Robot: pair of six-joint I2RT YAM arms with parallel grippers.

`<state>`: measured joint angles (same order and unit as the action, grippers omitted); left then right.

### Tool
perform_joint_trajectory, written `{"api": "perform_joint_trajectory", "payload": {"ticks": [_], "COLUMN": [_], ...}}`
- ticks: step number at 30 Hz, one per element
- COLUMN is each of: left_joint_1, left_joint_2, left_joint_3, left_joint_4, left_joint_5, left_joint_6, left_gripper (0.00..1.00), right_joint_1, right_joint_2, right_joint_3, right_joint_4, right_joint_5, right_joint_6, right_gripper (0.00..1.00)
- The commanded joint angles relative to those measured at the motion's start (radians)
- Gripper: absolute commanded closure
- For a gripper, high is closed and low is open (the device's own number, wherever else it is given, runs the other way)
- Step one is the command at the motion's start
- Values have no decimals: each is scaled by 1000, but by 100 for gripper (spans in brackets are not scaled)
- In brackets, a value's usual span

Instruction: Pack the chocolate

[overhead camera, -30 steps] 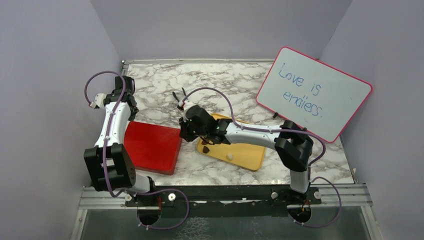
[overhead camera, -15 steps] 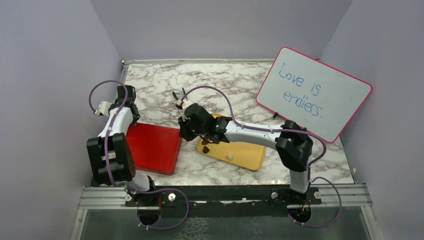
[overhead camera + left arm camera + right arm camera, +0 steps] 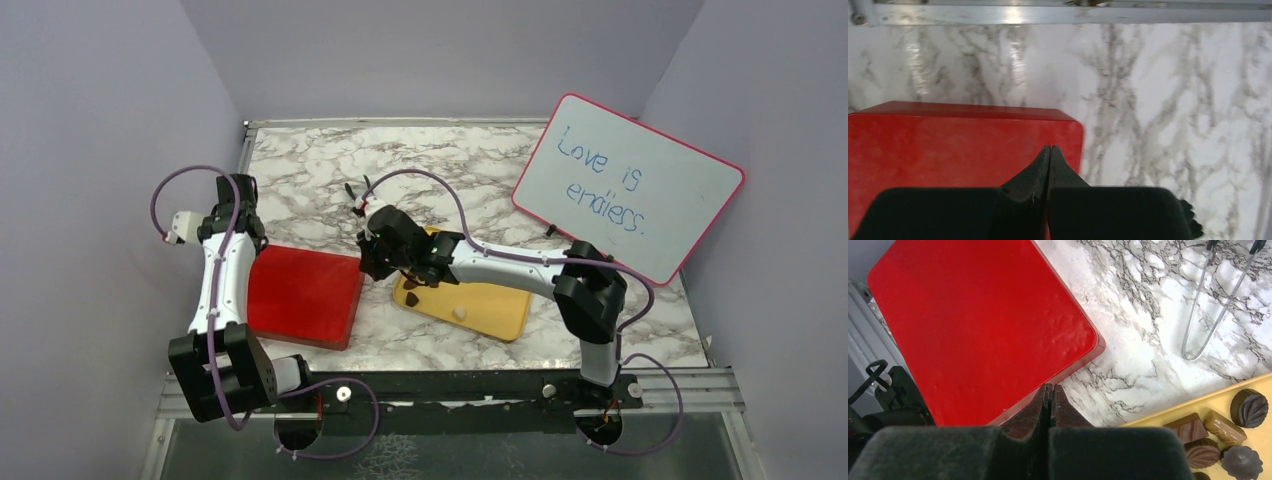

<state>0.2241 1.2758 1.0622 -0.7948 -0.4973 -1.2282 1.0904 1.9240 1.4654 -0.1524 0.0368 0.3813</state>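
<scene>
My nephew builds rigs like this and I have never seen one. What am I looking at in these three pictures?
Two robot arms are bolted at the near edge of a marble table. The wide picture comes from a fixed camera above and behind them. The other two come from a small camera on each wrist, looking past the black two-finger tool at the arm's tip.

On the table lie a flat red box, a yellow tray holding a few small chocolates, and thin metal tongs. A handwritten whiteboard is propped at the right.

The left tool hangs over a corner of the box. The right tool is at the box's edge, beside the tray. Both are shut, with nothing between the fingers.
</scene>
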Motion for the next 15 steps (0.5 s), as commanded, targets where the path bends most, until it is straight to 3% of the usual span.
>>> {"api": "perform_joint_trajectory", "payload": {"ticks": [1, 6, 11, 15], "left_joint_1": [57, 106, 135, 133], "left_joint_2": [-27, -3, 73, 24], "left_joint_3": [-146, -261, -265, -201], "left_joint_4": [-108, -44, -17, -20], "left_joint_5": [-42, -58, 42, 113], "left_joint_6": [-83, -96, -16, 60], "left_gripper": [100, 100, 100, 100], "right_joint_1": [6, 6, 6, 6], "right_joint_2": [-62, -88, -127, -186], "right_joint_3": [-31, -63, -104, -139], "right_joint_4": [-9, 1, -16, -27], "right_joint_5": [27, 26, 68, 100], "right_joint_6": [-15, -25, -33, -30], "right_gripper": [98, 98, 98, 87]}}
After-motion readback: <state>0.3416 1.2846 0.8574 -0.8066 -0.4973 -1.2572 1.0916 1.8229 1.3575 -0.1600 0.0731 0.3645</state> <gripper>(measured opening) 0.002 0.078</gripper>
